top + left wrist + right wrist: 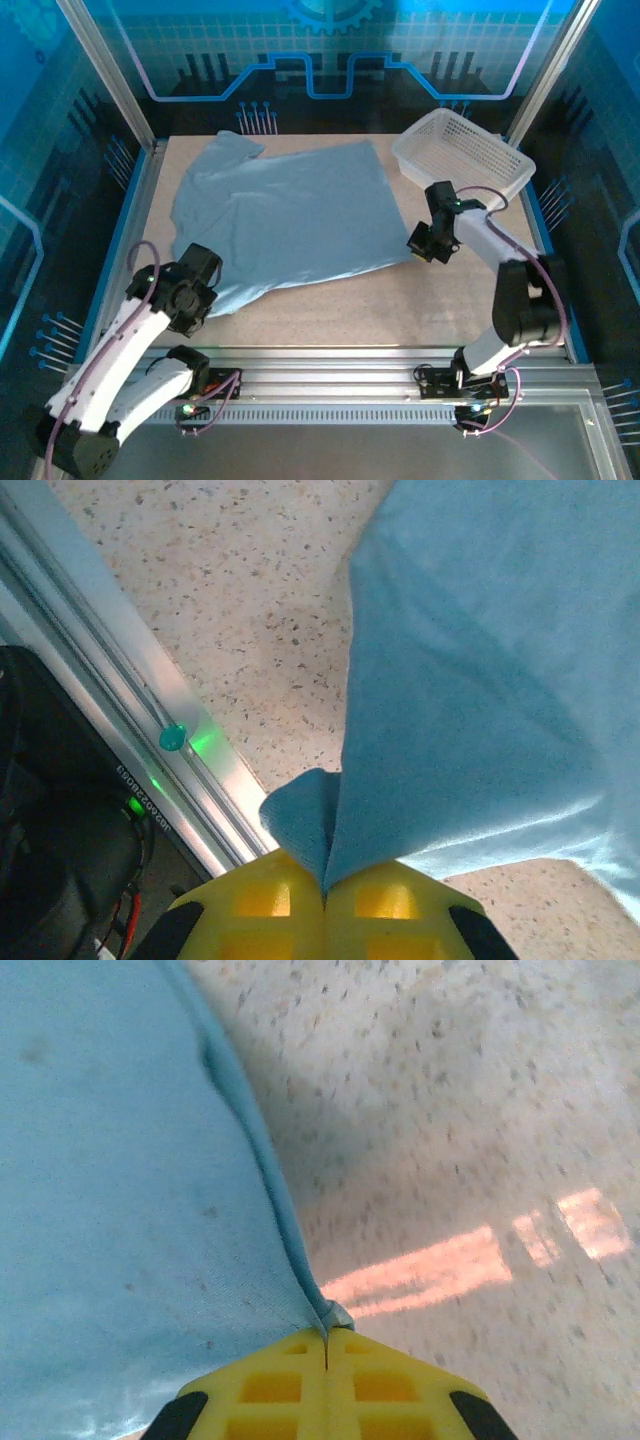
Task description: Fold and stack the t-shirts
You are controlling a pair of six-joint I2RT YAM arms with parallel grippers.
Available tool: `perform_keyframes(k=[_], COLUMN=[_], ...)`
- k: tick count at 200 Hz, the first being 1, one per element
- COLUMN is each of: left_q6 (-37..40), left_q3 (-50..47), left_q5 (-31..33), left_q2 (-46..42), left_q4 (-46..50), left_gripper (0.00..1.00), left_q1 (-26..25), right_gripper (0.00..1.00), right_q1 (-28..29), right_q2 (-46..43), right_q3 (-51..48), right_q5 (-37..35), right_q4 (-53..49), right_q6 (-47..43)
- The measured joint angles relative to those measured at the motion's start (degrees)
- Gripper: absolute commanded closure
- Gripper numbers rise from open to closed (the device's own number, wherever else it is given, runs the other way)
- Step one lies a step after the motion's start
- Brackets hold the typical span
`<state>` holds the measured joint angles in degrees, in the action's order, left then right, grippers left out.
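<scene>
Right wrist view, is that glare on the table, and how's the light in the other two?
Right wrist: yes, pinkish glare streaks on the table, far part slightly soft. Left wrist: green glow on the rail, t-shirt sharp. Top external: blue-tinted, even light.

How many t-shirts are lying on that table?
1: the t-shirt lies spread over the table, left of the basket. Another could hide beneath it.
</scene>
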<state>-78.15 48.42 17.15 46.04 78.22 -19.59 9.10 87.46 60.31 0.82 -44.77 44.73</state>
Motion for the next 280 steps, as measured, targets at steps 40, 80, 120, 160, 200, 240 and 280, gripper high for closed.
perform_keyframes(k=[40, 80, 120, 160, 200, 240, 280], left_q6=[-1.25, -2.64, 1.75, 12.07, 21.88, 27.87, 32.79], left_q3=[-0.15, -3.34, 4.07, 12.74, 19.06, 21.40, 25.59], left_q5=[-1.70, -2.71, -0.35, 0.02, 0.02, 0.31, 1.09], left_q2=[-0.39, 0.44, 10.62, 21.05, 32.33, 40.39, 45.33], left_q4=[1.55, 1.01, -2.27, -10.12, -17.05, -21.55, -24.85], left_gripper=[1.00, 1.00, 1.00, 1.00, 1.00, 1.00, 1.00], left_q1=[-0.02, -0.07, 2.51, 11.47, 17.05, 19.80, 20.44], right_gripper=[1.00, 1.00, 1.00, 1.00, 1.00, 1.00, 1.00], right_q1=[1.99, 2.16, 2.16, 2.12, 2.10, 1.75, 1.05], right_q2=[-8.48, -10.34, -6.32, 2.40, 12.79, 19.87, 24.50], right_q3=[-5.05, -8.76, -3.82, 7.82, 20.09, 27.08, 33.33], right_q5=[-0.74, -0.76, -0.44, -0.42, -0.63, -1.36, -2.12], right_q4=[-3.65, -6.97, -8.72, -9.49, -10.25, -11.45, -12.46], right_q6=[0.07, 0.28, 0.31, 0.24, -0.20, -0.61, -0.83])
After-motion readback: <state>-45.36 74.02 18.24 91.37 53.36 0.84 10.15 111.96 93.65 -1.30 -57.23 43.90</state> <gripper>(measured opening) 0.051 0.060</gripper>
